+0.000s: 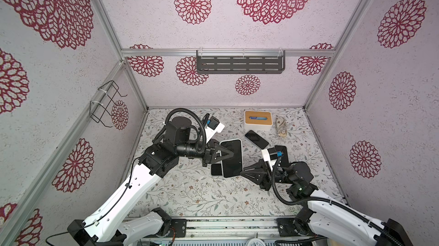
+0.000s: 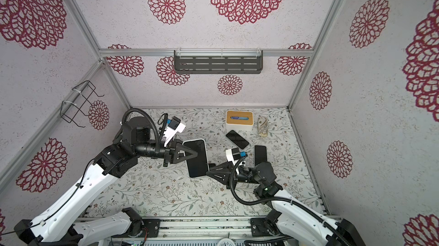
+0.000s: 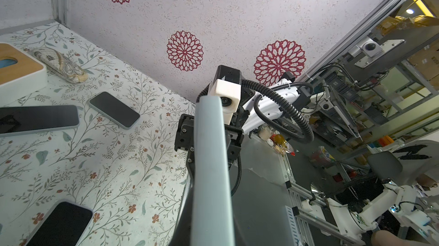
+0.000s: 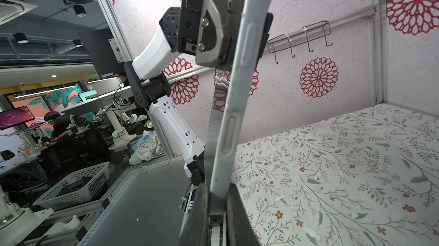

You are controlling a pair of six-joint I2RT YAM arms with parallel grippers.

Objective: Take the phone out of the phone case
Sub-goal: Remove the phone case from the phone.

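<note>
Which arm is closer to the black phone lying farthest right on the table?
Right: the right arm hangs beside that black phone; the left arm is beyond the cased phone both hold.

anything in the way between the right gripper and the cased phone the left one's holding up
Nothing visible does. The left gripper holds the cased phone up, and the right gripper has its jaws shut on its near end. The loose phones lie flat on the table, out of the way.
</note>
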